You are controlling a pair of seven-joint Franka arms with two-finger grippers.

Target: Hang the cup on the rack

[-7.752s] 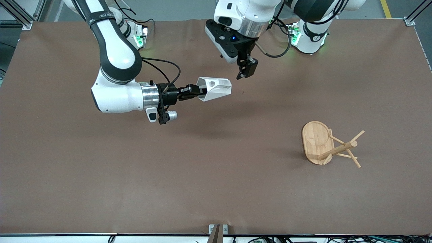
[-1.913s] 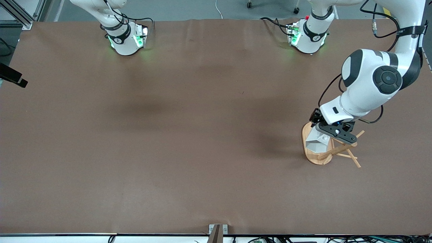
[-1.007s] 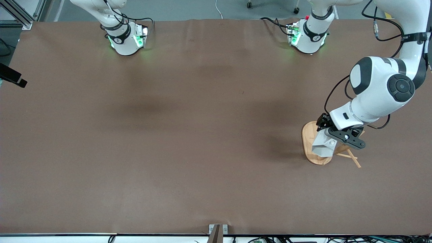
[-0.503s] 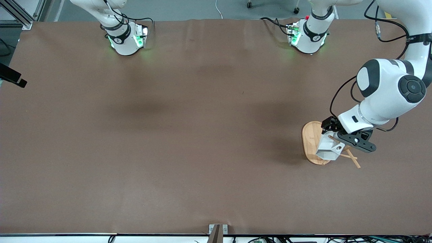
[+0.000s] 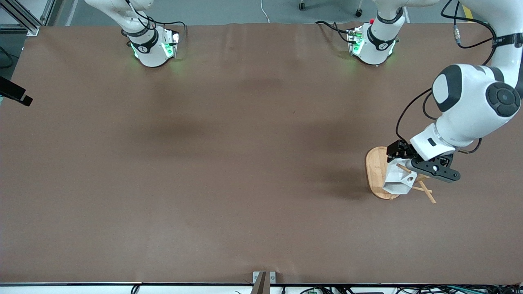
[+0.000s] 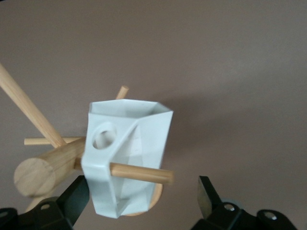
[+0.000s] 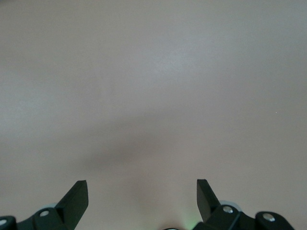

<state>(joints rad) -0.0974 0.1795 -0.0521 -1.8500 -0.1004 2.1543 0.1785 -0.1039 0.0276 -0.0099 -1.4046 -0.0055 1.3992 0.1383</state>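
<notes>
- At the left arm's end of the worktop: rack, light bamboo mug tree, standing on its oval base, round post leaning out with thin pegs angling off it.
- On one peg: cup, small, white, faceted, hanging over the rack's base; peg passing through beside the blocky handle in the left wrist view, round hole in the handle showing, polygonal rim pointing away from the wrist camera.
- Around the cup: left tool, fingers now spread wide, one fingertip just beside the cup's wall, the other well apart from it; gripping nothing, by the look of the gap.
- Change against half a second ago: cup sitting in nearly the same place over the base, tool body shifting slightly toward the left arm's end; against a second ago, cup lying lower on the rack and further along the peg.
- Reading for the task: cup apparently resting on the peg by its own weight, release done; hanging judged essentially complete, only withdrawing the tool without nudging the cup remaining.
- Risk noted: near fingertip brushing the cup on the way out, tipping it off the peg.
- At the left edge of the front view: right tool, spread open, empty, waiting over bare surface.
</notes>
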